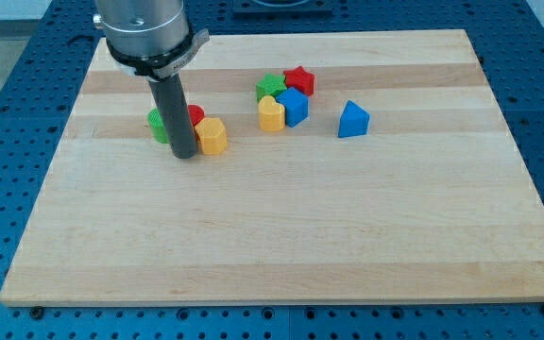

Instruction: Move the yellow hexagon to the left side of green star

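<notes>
The yellow hexagon (213, 136) is sitting just to the view's right of my tip (185, 155), apparently touching it. A green block (158, 125) and red block (195, 115) are peeking from behind the rod; the green star (271, 87) is lying well apart toward the view's right on the tabletop (281, 236)

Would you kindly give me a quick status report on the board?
My tip down, touching yellow hexagon's left side. Green star off to view's right, in cluster. Yellow heart and blue block sit next to it.

Wooden board (281, 236), my tip (185, 154) touching yellow hexagon (213, 136) on its left, green block (157, 125) behind rod, four-block cluster and blue triangle (352, 120) to the right.
</notes>
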Controlling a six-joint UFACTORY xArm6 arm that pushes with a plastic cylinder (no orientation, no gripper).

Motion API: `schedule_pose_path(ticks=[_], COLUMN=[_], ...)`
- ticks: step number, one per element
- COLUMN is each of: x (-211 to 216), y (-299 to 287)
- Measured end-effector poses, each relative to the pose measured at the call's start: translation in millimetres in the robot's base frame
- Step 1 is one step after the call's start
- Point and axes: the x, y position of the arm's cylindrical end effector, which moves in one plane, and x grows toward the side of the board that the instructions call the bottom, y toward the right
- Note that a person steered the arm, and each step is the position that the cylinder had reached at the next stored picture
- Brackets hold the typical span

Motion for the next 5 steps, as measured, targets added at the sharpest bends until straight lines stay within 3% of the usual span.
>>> schedule_pose_path(ticks=[5], x=[-0.6], y=[47.9])
